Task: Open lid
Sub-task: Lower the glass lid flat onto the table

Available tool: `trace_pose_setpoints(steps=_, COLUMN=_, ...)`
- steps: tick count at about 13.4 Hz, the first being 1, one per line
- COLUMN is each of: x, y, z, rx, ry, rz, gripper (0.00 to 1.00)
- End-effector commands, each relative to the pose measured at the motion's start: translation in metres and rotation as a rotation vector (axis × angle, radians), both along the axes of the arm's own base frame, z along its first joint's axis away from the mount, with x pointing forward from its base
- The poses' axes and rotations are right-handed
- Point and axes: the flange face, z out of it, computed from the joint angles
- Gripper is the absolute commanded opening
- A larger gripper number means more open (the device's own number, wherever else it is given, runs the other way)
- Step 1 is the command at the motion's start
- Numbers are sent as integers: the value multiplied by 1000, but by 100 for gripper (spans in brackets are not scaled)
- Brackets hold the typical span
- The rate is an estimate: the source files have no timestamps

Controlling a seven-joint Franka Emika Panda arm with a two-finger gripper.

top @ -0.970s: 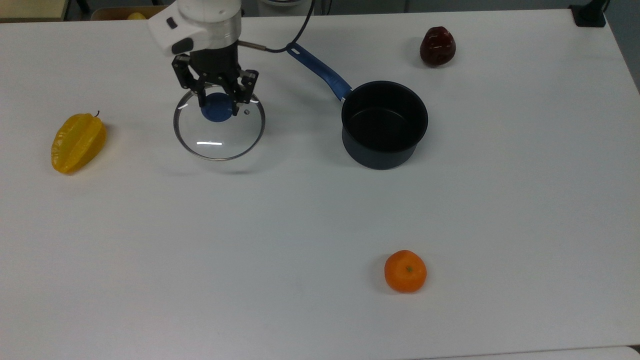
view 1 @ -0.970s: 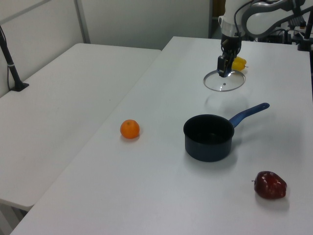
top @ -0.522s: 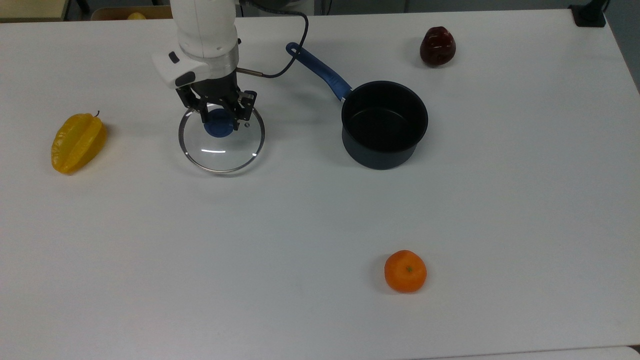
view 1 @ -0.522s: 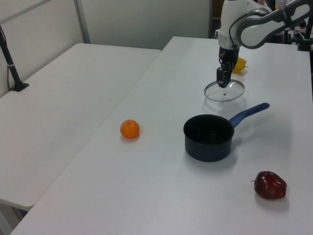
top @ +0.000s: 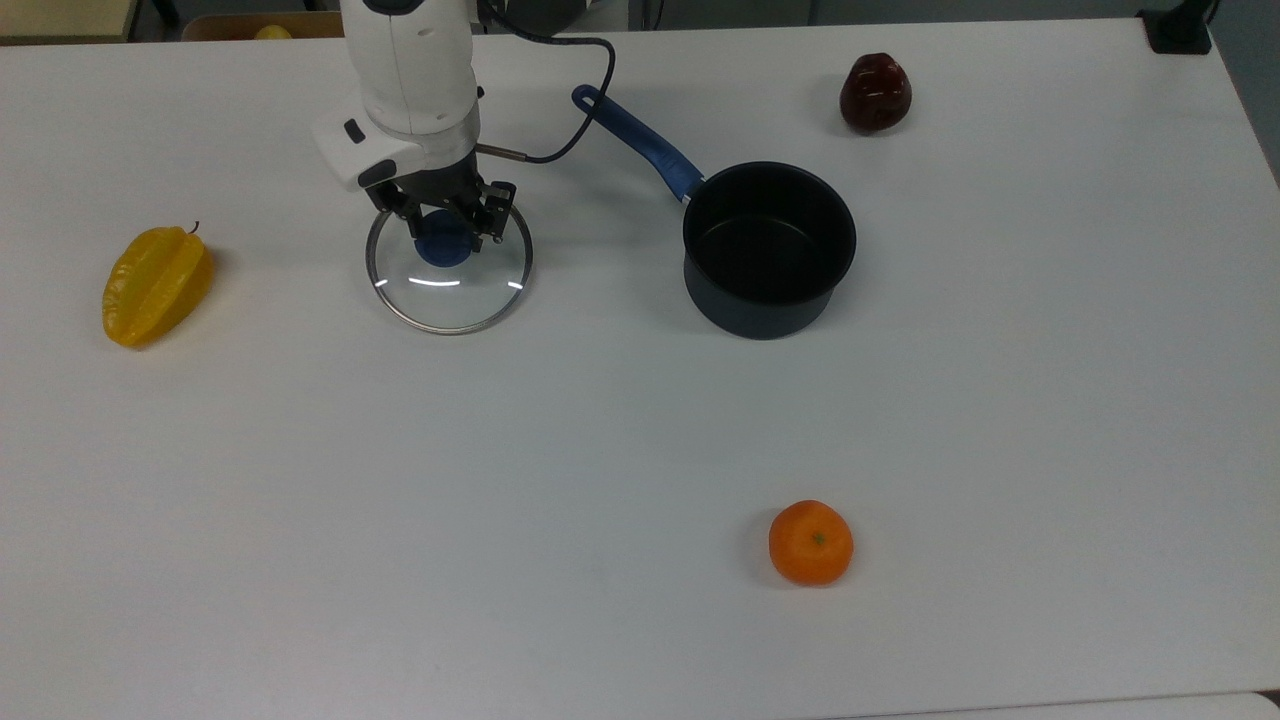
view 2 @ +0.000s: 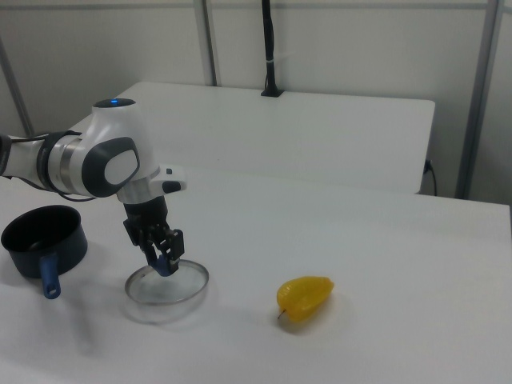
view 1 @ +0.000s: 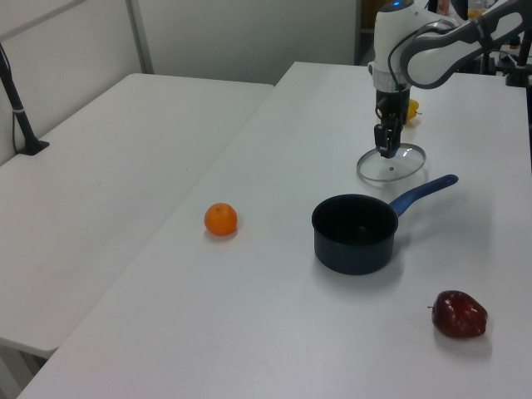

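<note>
The round glass lid (top: 450, 295) with a metal rim lies flat and low at the table, to the top view's left of the dark saucepan (top: 760, 320). My gripper (top: 445, 230) comes down from above and is shut on the lid's blue centre knob (top: 443, 250). The left view has the gripper (view 1: 387, 152) over the lid (view 1: 392, 170), behind the open saucepan (view 1: 356, 249). In the right view the gripper (view 2: 164, 268) pinches the knob, with the lid (view 2: 172, 294) low at the table beside the saucepan (view 2: 40, 238).
A yellow starfruit (top: 155, 285) lies at the top view's left. A dark red fruit (top: 875, 92) sits at the back right, and an orange (top: 811, 542) near the front. The saucepan's blue handle (top: 640, 140) points toward the arm's cable.
The gripper has come down with the lid, and both have shifted slightly to the top view's right. The lid has gone from hanging above the table to lying low and flat.
</note>
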Motion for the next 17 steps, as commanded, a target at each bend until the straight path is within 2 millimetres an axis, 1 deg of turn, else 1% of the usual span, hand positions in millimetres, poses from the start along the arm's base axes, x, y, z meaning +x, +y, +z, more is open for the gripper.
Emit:
trace_pose_setpoints(steps=1, x=-7, y=3, z=-10, rx=-1, ry=39, rz=10, gripper=36)
trace_pose_setpoints(steps=3, x=-12, y=4, z=-20, rx=-2, ry=90, rz=9, gripper=36)
trace_pose_setpoints(steps=5, x=-16, y=4, z=-22, rx=-3, ry=123, rz=6, gripper=43)
trace_pose_setpoints(steps=6, x=-15, y=4, z=-22, rx=-3, ry=124, rz=7, gripper=44)
trace_pose_setpoints(steps=7, x=-16, y=3, z=-22, rx=-3, ry=127, rz=7, gripper=49)
trace_pose_setpoints(steps=8, x=-16, y=4, z=-23, rx=-3, ry=130, rz=8, gripper=57)
trace_pose_setpoints(steps=9, x=-16, y=4, z=-23, rx=-3, ry=131, rz=8, gripper=57)
trace_pose_setpoints(steps=10, x=-16, y=4, z=-24, rx=-3, ry=134, rz=8, gripper=60)
trace_pose_setpoints(steps=11, x=-16, y=4, z=-24, rx=-3, ry=133, rz=6, gripper=66)
trace_pose_setpoints(steps=13, x=-16, y=4, z=-23, rx=-4, ry=130, rz=5, gripper=85)
trace_pose_setpoints(steps=14, x=-16, y=3, z=-23, rx=-4, ry=130, rz=0, gripper=90)
trace_pose_setpoints(steps=16, x=-16, y=3, z=-22, rx=-4, ry=130, rz=-2, gripper=92)
trace_pose_setpoints(steps=17, x=-16, y=3, z=-21, rx=-4, ry=137, rz=-1, gripper=96)
